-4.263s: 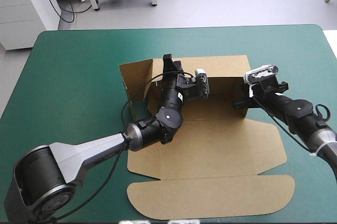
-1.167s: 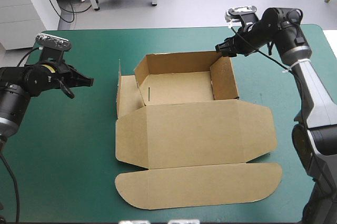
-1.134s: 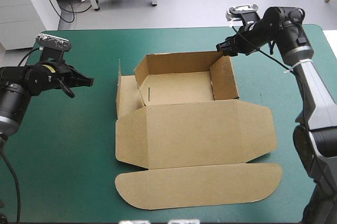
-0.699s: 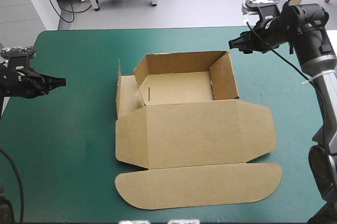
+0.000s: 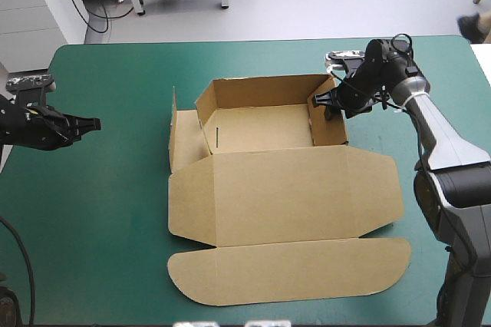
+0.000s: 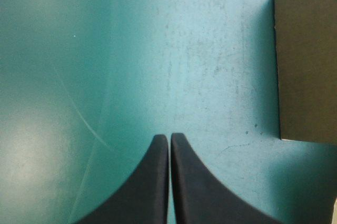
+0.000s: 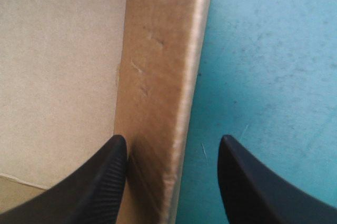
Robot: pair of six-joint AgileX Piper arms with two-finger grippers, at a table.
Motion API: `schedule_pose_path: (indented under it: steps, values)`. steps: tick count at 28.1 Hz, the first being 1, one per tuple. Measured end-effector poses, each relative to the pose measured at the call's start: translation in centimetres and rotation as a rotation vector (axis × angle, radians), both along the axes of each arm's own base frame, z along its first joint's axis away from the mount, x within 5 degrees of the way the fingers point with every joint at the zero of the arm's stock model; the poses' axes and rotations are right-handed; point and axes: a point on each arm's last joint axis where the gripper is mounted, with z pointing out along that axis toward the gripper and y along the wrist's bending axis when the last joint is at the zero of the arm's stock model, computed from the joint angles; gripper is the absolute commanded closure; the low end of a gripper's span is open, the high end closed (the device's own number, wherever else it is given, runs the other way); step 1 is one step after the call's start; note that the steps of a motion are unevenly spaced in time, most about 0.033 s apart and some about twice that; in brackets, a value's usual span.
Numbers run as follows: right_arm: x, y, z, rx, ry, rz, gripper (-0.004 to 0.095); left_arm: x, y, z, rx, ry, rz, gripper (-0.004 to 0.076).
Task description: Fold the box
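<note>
Right wrist view: the right gripper (image 7: pixel 172 141) is standing open, its black fingers straddling the right wall (image 7: pixel 158 77) of the box (image 7: pixel 58 66). One finger is hanging over the tray floor just beside the wall's inner face. The other is outside, over the teal-green cover (image 7: pixel 274 66) and apart from the board. You cannot tell whether the inner finger is touching.

High view: the box (image 5: pixel 284 189) is sitting mid-tabletop, its tray toward the far edge with walls raised and its lid (image 5: pixel 284 269) lying flat toward the near edge. The right wall (image 5: pixel 330 121) is running far-to-near, so the fingers are crossing its long axis squarely, near its middle.

The left gripper (image 5: pixel 86 123) is hovering near the tabletop's left edge, fingers pressed together on nothing. It is well apart from the box, with only an edge of board showing ahead of it in the left wrist view.

Judgement: you are working with the right arm as the nearer one. Pinching or pressing that wall looks like the coming move.
</note>
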Motion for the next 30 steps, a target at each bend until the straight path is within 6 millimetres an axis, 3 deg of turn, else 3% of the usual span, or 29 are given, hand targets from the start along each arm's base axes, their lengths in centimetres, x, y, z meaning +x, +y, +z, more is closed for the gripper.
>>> schedule_pose_path:
  steps: [3,4,5,7,20,24,30]
  values:
    - [0.4,0.2,-1.1,0.013,0.028,-0.001,0.0474,0.0,0.0,0.0,0.0,0.0,0.0,0.0732]
    - [0.5,0.2,-1.6,0.012,0.038,-0.002,0.0548,0.0,0.0,0.0,0.0,0.0,0.0,0.0732]
    - [0.7,0.2,-2.0,0.011,0.046,-0.002,0.0719,0.0,0.0,0.0,0.0,0.0,0.0,0.0732]
    - [0.7,0.3,-2.2,0.008,0.05,0.003,0.0935,0.0,0.0,0.0,0.0,0.0,0.0,0.0732]
    - [0.6,0.2,-1.7,0.001,0.032,0.02,0.0915,0.0,0.0,0.0,0.011,-0.006,-0.021,0.0732]
    - [-0.2,0.1,0.4,0.006,-0.015,0.024,0.0929,0.0,-0.1,0.0,0.008,-0.008,-0.024,0.0732]
    - [-2.4,-1.4,5.8,0.044,-0.136,0.016,0.0929,0.1,-0.2,0.1,-0.017,-0.014,-0.024,0.0706]
